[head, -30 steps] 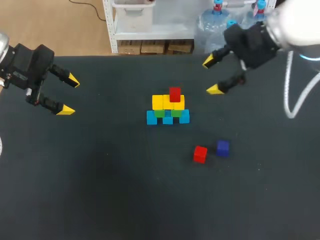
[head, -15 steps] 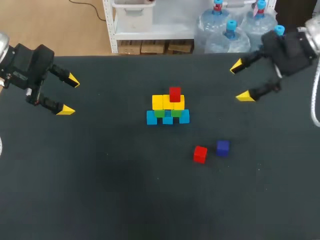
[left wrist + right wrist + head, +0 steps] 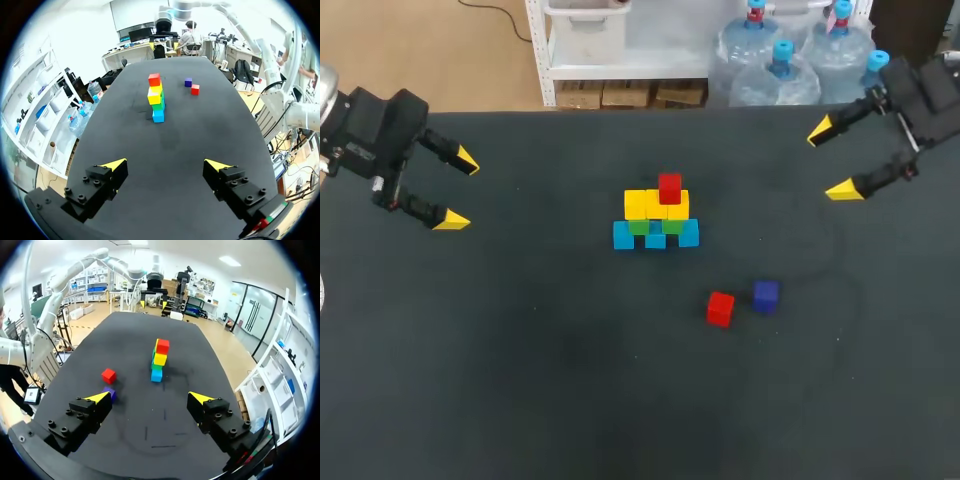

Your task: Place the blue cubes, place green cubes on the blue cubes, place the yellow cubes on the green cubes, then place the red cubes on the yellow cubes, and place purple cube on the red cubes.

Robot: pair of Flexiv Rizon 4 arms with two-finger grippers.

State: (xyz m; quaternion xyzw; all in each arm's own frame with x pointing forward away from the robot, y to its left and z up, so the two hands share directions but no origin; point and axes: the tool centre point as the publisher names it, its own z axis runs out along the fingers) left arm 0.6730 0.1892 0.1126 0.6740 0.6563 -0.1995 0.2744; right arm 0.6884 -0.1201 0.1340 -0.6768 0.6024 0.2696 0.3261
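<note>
Head view: one red cube (image 3: 669, 188) tops the stack (image 3: 657, 218); I judge the loose red cube (image 3: 720, 308), lower right, goes next; both arms' jaws gape wide, empty.

Left gripper (image 3: 166, 165): black fingers with yellow tips, spread wide, nothing between them, hanging over the black table (image 3: 170, 145). Well ahead, a cube stack seen end-on: light-blue cube (image 3: 158, 116) on the table, green cube (image 3: 158, 106) on it, yellow cube (image 3: 155, 94) above that, red cube (image 3: 154, 79) on top. Beyond the stack, off to one side: small purple cube (image 3: 188, 82) and loose red cube (image 3: 195, 89), near each other, not touching.
</note>
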